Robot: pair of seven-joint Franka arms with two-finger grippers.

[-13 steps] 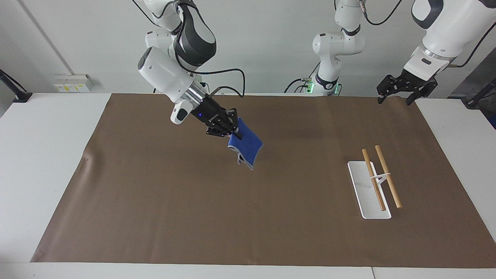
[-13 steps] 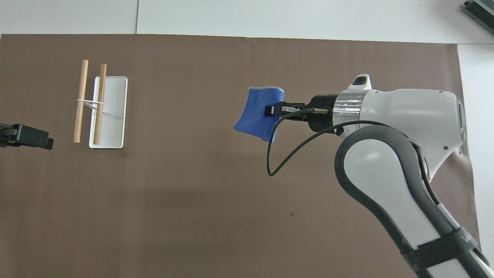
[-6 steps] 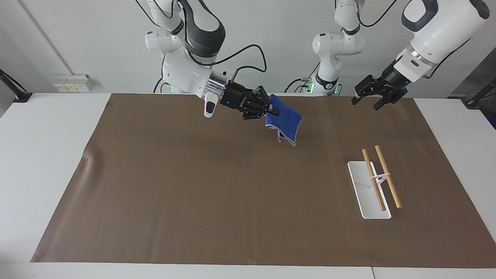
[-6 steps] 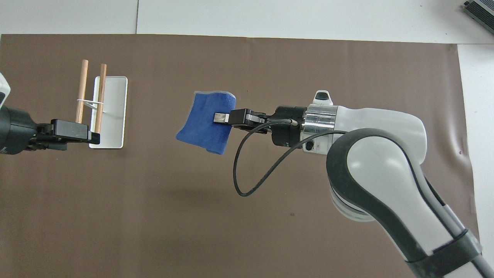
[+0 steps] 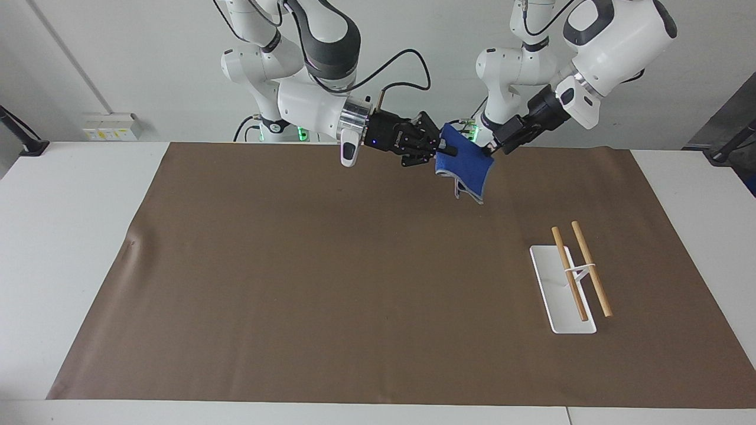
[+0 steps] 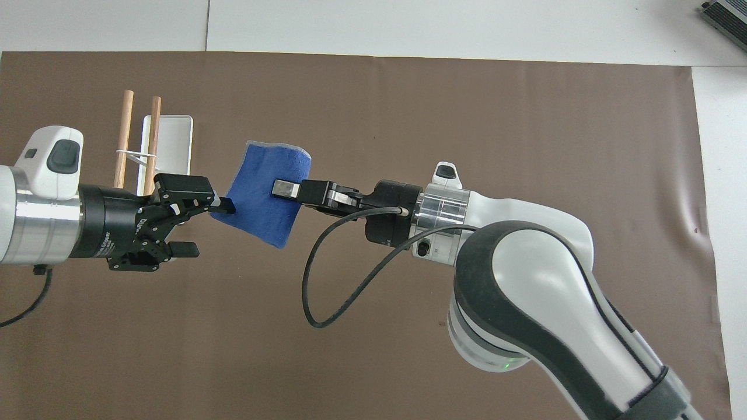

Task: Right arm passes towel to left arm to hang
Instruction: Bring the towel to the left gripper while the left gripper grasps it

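Up in the air, close to the robots' end of the table, the two grippers meet at the towel (image 5: 466, 162). The right gripper (image 5: 444, 149) pinches the blue towel tight by one edge and holds it over the brown mat (image 5: 331, 277). The towel hangs down from the pinch, with its thin grey trim showing along the bottom. It does not touch the mat.

The left gripper (image 6: 213, 224) has its two fingers spread wide. One fingertip (image 6: 226, 205) is right at the towel's other edge, the edge toward the left arm's end of the table. The other finger sits apart from the cloth. Nothing is squeezed between them.

Farther from the robots, toward the left arm's end of the table, a small white stand (image 5: 552, 292) sits on the mat. It holds up two wooden rods (image 5: 590, 268), side by side. No cloth hangs on them.
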